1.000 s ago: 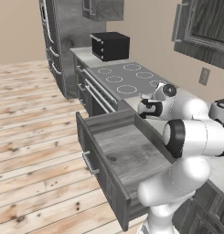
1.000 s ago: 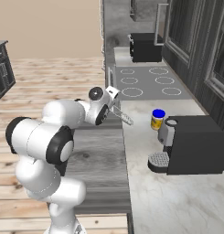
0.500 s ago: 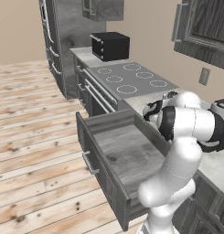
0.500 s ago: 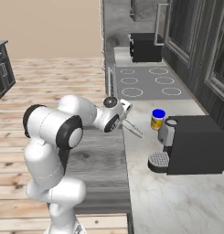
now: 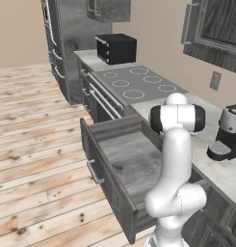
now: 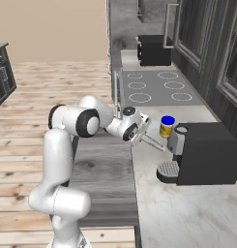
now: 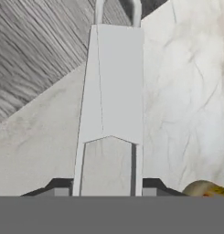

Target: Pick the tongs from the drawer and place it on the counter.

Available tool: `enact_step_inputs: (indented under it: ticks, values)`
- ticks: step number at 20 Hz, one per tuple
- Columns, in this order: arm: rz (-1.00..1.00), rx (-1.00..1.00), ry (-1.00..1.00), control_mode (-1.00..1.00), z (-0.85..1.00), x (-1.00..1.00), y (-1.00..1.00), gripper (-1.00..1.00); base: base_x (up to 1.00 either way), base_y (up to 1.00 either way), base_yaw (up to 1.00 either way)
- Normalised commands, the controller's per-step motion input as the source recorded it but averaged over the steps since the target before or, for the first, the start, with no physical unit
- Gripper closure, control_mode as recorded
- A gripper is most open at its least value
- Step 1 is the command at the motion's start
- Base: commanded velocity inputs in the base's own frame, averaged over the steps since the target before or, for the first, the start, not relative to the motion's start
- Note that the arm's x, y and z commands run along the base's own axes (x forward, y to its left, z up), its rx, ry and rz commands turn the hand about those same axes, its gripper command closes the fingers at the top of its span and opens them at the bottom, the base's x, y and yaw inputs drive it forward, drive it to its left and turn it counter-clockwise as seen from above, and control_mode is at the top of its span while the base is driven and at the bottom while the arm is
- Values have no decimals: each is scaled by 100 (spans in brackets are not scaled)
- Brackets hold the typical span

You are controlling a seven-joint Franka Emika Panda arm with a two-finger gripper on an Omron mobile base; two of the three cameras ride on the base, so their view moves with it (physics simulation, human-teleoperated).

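The tongs are a slim silvery utensil, and my gripper is shut on them far from their joined end. In the hand view they reach forward over the edge where the light marbled counter meets the woodgrain floor of the drawer. From the right base view my gripper sits at the counter's front edge, with the tongs slanting down over the counter. The open drawer with its bar handle lies below my arm.
A jar with a blue lid stands on the counter just beyond the tongs' far end. A dark coffee machine stands to its right. The stovetop and a black microwave lie further back.
My arm has swung from above the drawer toward the counter, carrying the tongs with it. The tongs now hang lower over the counter's front edge.
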Motion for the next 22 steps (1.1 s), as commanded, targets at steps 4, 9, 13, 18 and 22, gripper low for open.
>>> enact_step_inputs:
  ticks: [4,9,13,18,22]
  values:
    - [-3,-2,22,-100,-33,58,-69,100,0,0,0]
    - [0,-4,8,-100,-25,12,-29,-100,0,0,0]
    - [0,-3,0,-100,-1,0,-4,-100,0,0,0]
    - [0,0,-4,-100,7,-15,-4,-100,0,0,0]
    - [10,0,-22,-100,71,-66,0,-100,0,0,0]
